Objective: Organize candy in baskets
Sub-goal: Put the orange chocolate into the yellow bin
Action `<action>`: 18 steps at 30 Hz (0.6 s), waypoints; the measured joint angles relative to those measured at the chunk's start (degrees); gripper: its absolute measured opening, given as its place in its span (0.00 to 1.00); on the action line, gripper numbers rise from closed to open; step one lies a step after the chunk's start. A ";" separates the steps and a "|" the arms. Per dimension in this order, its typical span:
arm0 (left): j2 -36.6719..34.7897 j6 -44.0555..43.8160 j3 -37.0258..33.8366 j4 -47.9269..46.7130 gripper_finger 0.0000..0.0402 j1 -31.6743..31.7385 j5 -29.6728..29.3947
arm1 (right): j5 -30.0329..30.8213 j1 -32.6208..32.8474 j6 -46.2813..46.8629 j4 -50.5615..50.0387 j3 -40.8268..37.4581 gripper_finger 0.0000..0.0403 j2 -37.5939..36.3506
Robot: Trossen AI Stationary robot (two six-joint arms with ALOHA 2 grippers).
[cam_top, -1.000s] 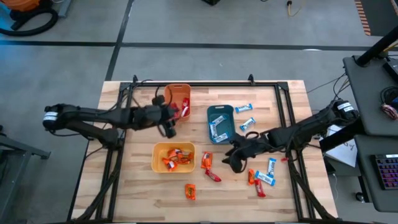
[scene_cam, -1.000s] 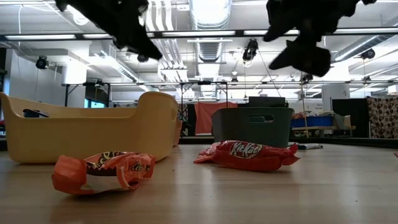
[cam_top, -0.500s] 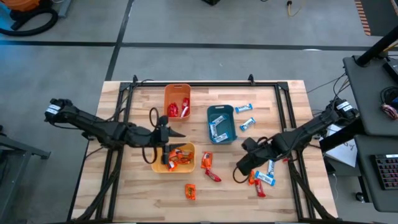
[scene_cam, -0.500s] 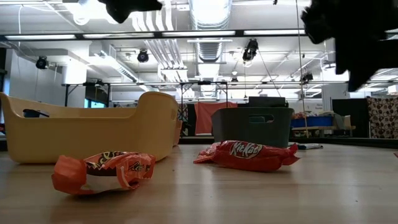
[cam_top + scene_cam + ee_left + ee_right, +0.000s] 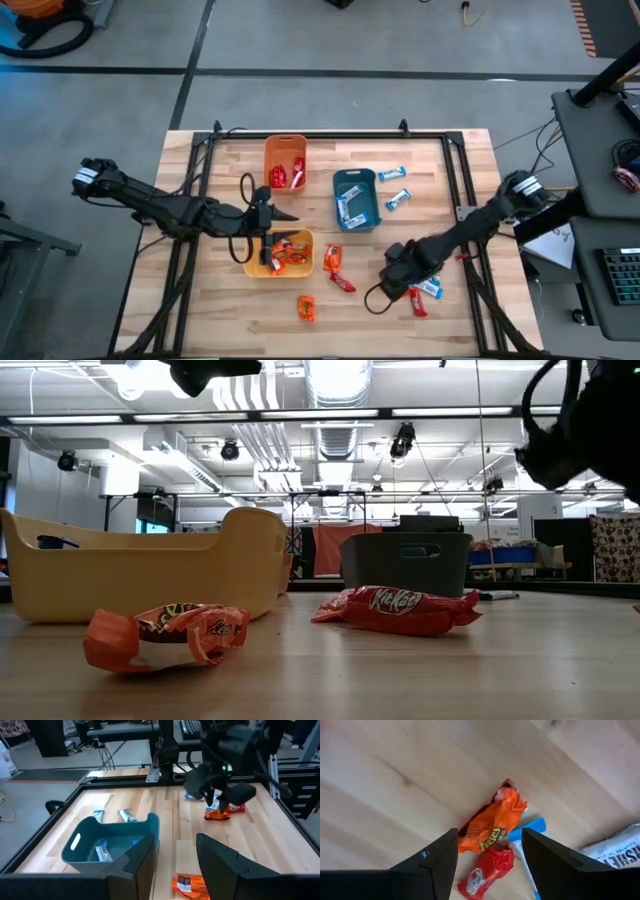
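While the right pincer [image 5: 489, 857] hangs spread, orange candy [image 5: 492, 830] lies — seemingly untouched — just beneath.

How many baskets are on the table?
3. The orange basket sits at the table's far side, the teal basket to its right, and the yellow basket in front of the orange one. None look hidden.
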 joint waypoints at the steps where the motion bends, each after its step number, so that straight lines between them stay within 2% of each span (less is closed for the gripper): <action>1: 0.00 0.00 -0.02 -0.02 0.32 0.00 0.00 | -0.22 0.00 -1.13 -0.64 0.65 0.52 1.36; 6: 0.00 -0.02 -0.02 -0.03 0.32 0.04 0.00 | -0.31 0.00 -5.11 -3.92 4.59 0.51 6.51; 9: 0.00 -0.02 -0.13 0.00 0.32 0.04 0.00 | 0.25 0.00 -6.59 -5.28 6.34 0.47 8.24; 18: 0.00 -1.49 -0.92 0.00 0.32 0.04 0.02 | 0.32 -0.32 -8.21 -5.90 6.77 0.19 10.19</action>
